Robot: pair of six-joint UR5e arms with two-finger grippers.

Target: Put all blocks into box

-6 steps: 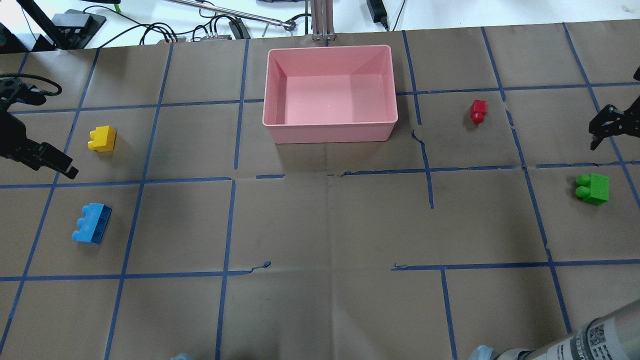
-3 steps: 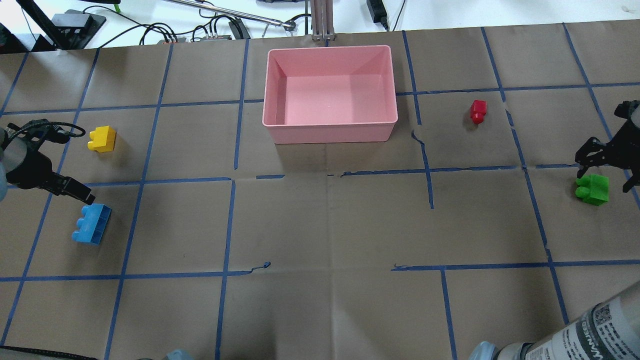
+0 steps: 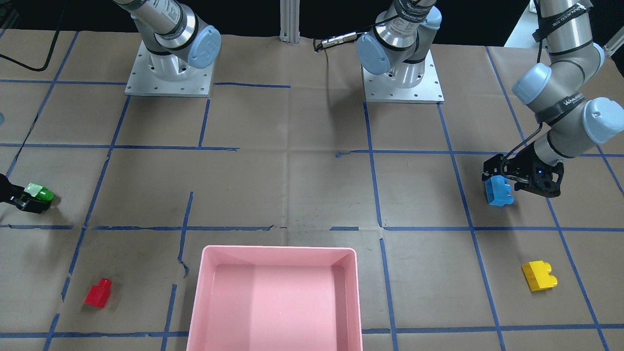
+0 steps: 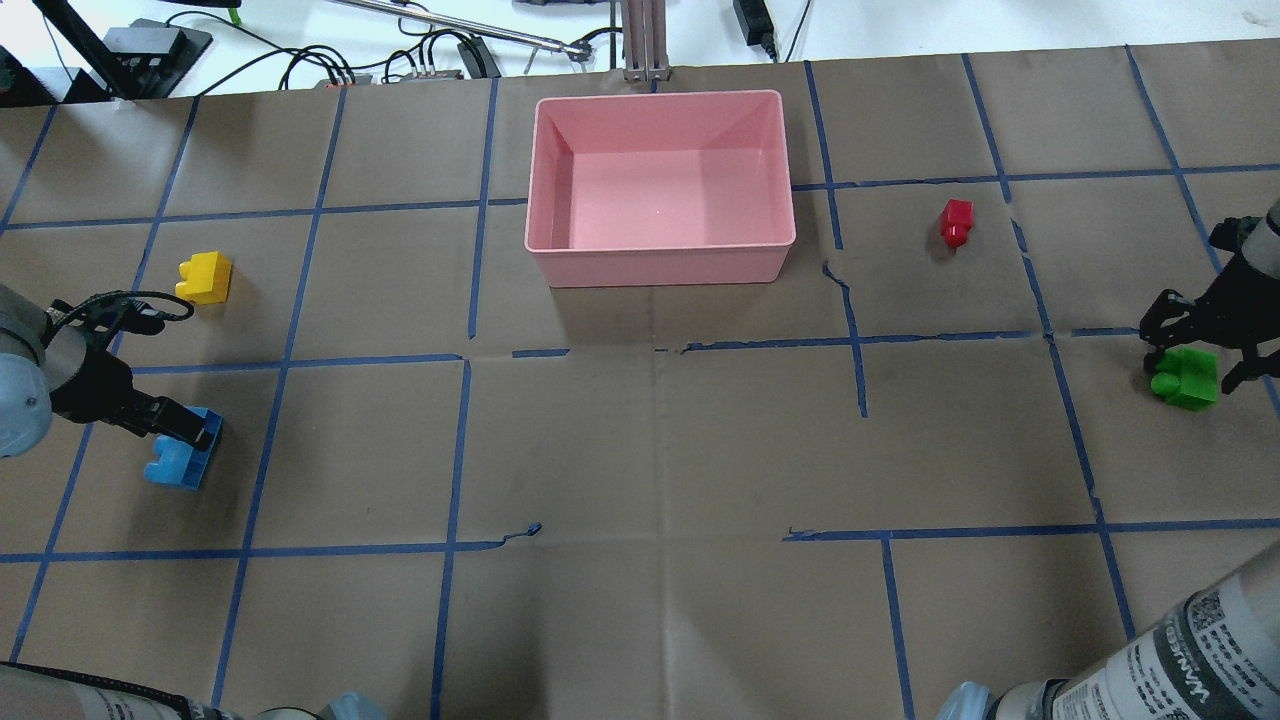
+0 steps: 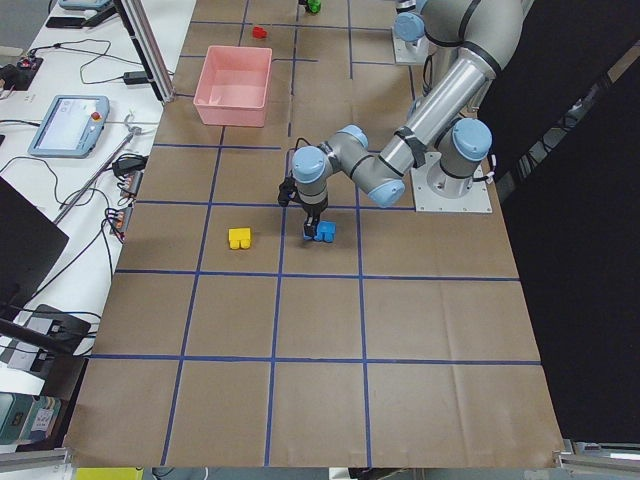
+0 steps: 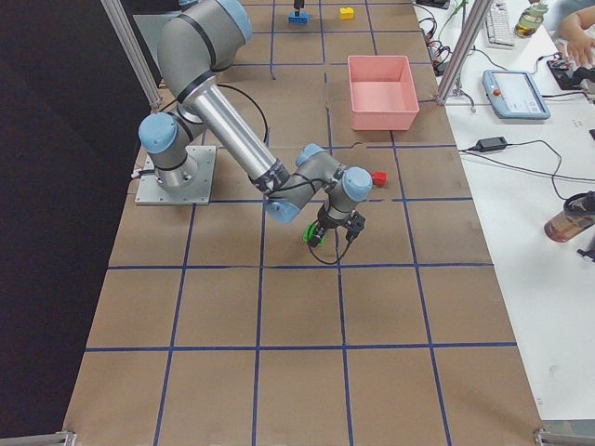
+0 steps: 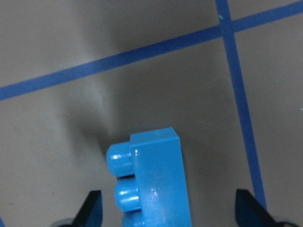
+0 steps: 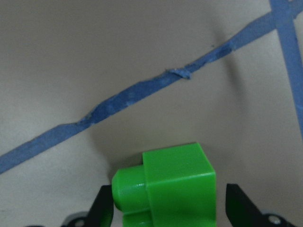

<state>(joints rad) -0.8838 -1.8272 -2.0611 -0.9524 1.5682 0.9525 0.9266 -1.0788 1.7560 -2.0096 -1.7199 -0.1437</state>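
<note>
The blue three-stud brick (image 4: 182, 458) lies on the table at the left. My left gripper (image 4: 185, 425) is open and straddles it; in the left wrist view the brick (image 7: 151, 184) sits between the two fingertips (image 7: 92, 208). The green brick (image 4: 1185, 378) lies at the right. My right gripper (image 4: 1195, 355) is open around it, and the brick (image 8: 170, 189) shows between the fingertips (image 8: 241, 203). The yellow brick (image 4: 205, 277) and the red brick (image 4: 956, 222) lie alone on the table. The pink box (image 4: 660, 262) stands empty at the far middle.
Both arm bases (image 3: 168, 73) stand on the robot's side of the table. An aluminium post (image 4: 645, 40), cables and a power supply (image 4: 755, 20) lie beyond the far edge behind the box. Blue tape lines grid the brown paper.
My left gripper moved from beside the yellow brick toward me and came down over the blue brick. My right gripper moved toward me and came down over the green brick. No brick moved.
</note>
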